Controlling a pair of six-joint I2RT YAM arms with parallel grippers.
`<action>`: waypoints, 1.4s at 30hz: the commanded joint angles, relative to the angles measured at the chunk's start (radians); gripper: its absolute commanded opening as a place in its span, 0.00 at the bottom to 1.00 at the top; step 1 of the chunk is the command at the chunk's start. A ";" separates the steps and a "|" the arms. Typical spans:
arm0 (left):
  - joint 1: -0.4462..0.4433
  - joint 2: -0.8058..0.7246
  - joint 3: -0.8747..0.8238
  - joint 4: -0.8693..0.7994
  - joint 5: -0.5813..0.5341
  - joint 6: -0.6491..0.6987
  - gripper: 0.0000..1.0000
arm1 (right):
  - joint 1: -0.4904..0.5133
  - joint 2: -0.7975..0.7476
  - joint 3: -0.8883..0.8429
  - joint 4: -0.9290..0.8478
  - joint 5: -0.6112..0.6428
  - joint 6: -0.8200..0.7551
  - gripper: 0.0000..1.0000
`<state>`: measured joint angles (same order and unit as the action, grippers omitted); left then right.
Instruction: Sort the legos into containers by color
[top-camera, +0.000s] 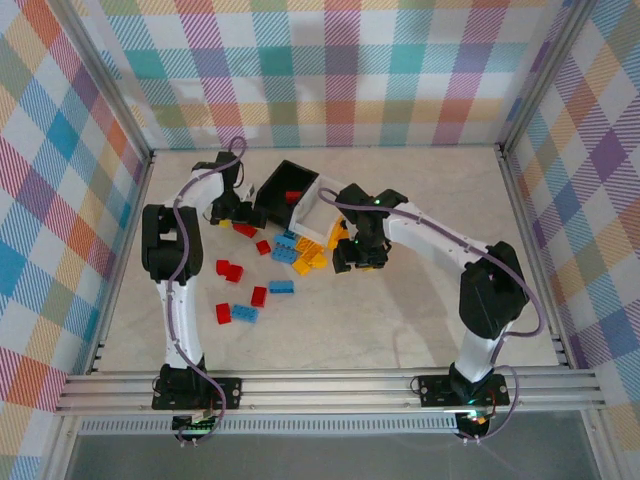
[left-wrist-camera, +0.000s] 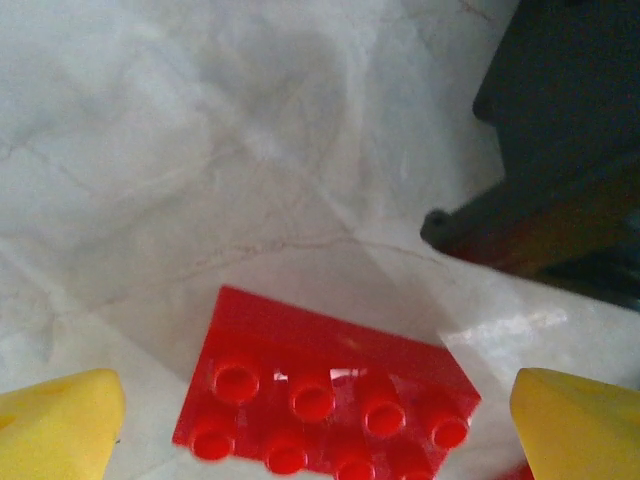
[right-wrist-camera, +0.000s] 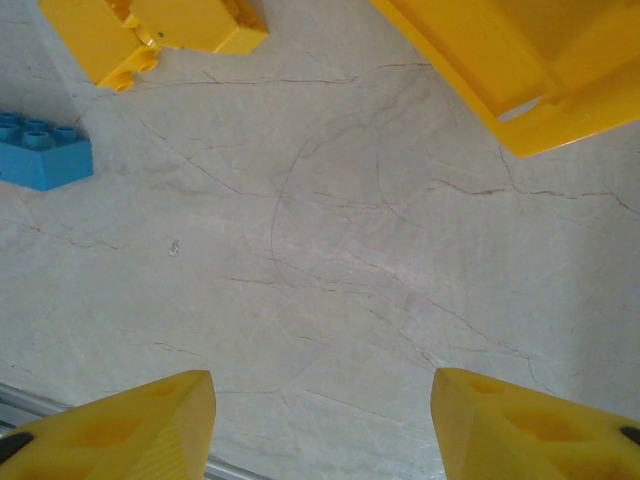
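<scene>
A red lego (left-wrist-camera: 320, 400) with eight studs lies flat on the table between the yellow fingertips (left-wrist-camera: 60, 425) of my open left gripper (left-wrist-camera: 320, 435), untouched by either one. That left gripper (top-camera: 230, 214) hangs beside the black container (top-camera: 283, 185), which holds one red lego (top-camera: 293, 197). The white container (top-camera: 316, 215) leans against the black one. My right gripper (right-wrist-camera: 322, 430) is open over bare table, near the yellow-orange container (right-wrist-camera: 520, 60). A yellow lego (right-wrist-camera: 150, 35) and a blue lego (right-wrist-camera: 40, 150) lie ahead of it. The right gripper (top-camera: 358, 262) partly hides the yellow-orange container.
Loose red legos (top-camera: 229, 270), blue legos (top-camera: 281, 287) and yellow legos (top-camera: 310, 257) are scattered between the two arms. A metal rail (top-camera: 330, 385) runs along the near edge. Checked walls enclose the table on three sides.
</scene>
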<state>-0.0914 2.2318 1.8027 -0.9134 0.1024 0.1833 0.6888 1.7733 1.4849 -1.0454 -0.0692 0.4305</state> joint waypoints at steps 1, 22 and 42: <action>-0.013 0.038 0.051 -0.016 -0.001 0.030 0.98 | 0.006 0.031 0.047 -0.045 -0.003 -0.020 0.59; -0.015 -0.069 -0.147 -0.011 -0.045 -0.068 0.67 | 0.006 0.089 0.076 -0.015 -0.024 0.006 0.59; -0.001 -0.142 0.165 -0.163 0.084 -0.263 0.65 | 0.021 0.042 0.027 -0.017 0.010 0.016 0.59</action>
<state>-0.0994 2.1323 1.8828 -1.0187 0.1284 -0.0090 0.7021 1.8656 1.5303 -1.0374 -0.0704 0.4374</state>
